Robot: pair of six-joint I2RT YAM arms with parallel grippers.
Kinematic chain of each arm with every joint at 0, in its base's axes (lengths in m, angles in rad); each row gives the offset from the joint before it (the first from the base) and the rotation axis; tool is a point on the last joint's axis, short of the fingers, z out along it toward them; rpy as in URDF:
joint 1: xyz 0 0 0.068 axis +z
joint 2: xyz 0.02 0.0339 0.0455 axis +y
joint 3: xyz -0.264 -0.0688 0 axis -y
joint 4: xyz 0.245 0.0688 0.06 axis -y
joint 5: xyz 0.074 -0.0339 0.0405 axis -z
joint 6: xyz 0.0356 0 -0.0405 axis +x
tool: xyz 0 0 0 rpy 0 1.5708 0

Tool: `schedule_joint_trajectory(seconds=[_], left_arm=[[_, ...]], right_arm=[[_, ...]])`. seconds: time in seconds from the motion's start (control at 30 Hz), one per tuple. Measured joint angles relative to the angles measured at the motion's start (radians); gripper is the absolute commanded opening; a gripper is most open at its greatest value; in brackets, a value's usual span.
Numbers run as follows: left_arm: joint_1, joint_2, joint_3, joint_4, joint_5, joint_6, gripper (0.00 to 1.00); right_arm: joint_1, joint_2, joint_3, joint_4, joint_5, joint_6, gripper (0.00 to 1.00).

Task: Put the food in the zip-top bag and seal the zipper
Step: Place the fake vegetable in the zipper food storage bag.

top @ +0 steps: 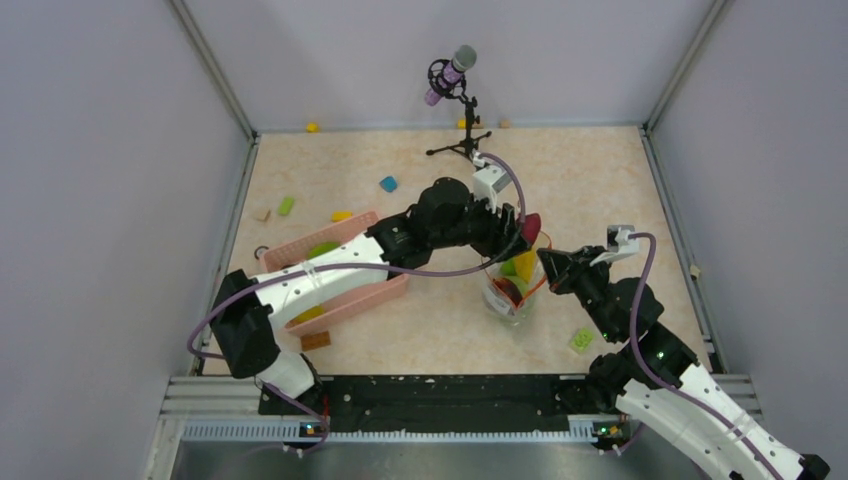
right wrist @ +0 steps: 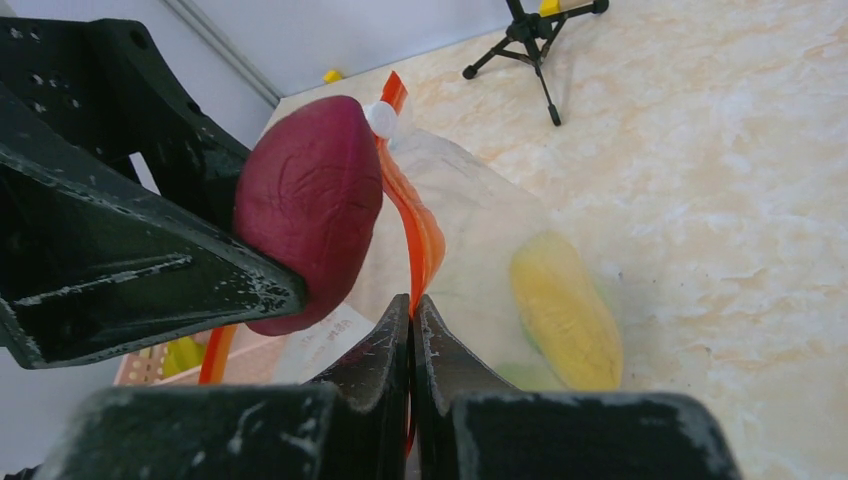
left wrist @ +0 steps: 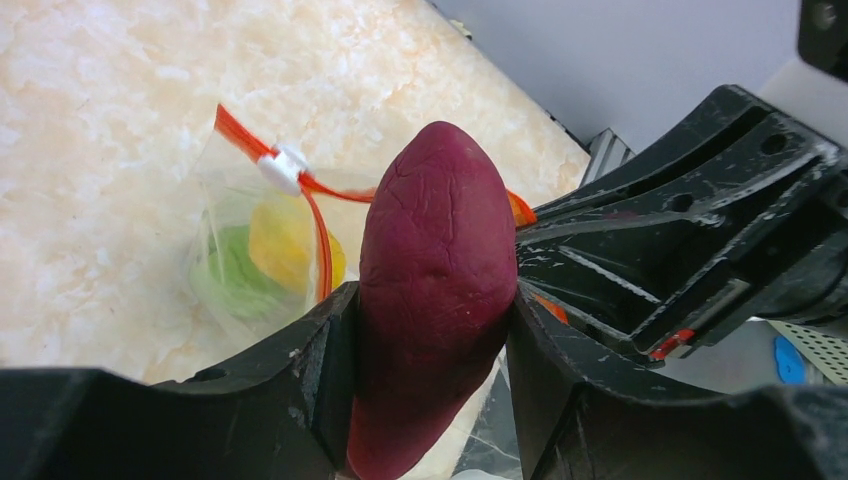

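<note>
My left gripper (left wrist: 432, 330) is shut on the maroon piece (left wrist: 438, 270) and holds it above the mouth of the zip-top bag (top: 512, 290); the piece also shows in the top view (top: 530, 226) and the right wrist view (right wrist: 305, 210). My right gripper (right wrist: 411, 305) is shut on the orange-red zipper strip (right wrist: 415, 235) and holds the bag's mouth up. The white slider (left wrist: 283, 165) sits on the strip's far end. A yellow banana-like piece (right wrist: 565, 310) and green pieces (left wrist: 228, 272) lie inside the bag.
The pink slotted basket (top: 345, 275) stands left of the bag with green and yellow pieces inside. A microphone on a tripod (top: 462, 110) stands at the back. Small blocks lie about: blue (top: 388, 184), green (top: 286, 205), yellow (top: 342, 215), and a green piece (top: 581, 339) at front right.
</note>
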Motion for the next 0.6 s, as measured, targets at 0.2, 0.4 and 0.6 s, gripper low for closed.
schedule_joint_trajectory(seconds=[0.2, 0.4, 0.6], left_arm=[[-0.010, 0.012, 0.000, -0.015, -0.019, 0.010, 0.78], [-0.017, 0.012, 0.000, -0.031, -0.026, 0.015, 0.97], [-0.019, 0.012, 0.000, -0.041, -0.026, 0.016, 0.97]], right_arm=[[0.000, 0.000, 0.000, 0.000, 0.002, 0.000, 0.00], [0.000, 0.000, 0.000, 0.000, 0.007, 0.000, 0.00], [0.000, 0.000, 0.000, 0.000, 0.010, 0.000, 0.00]])
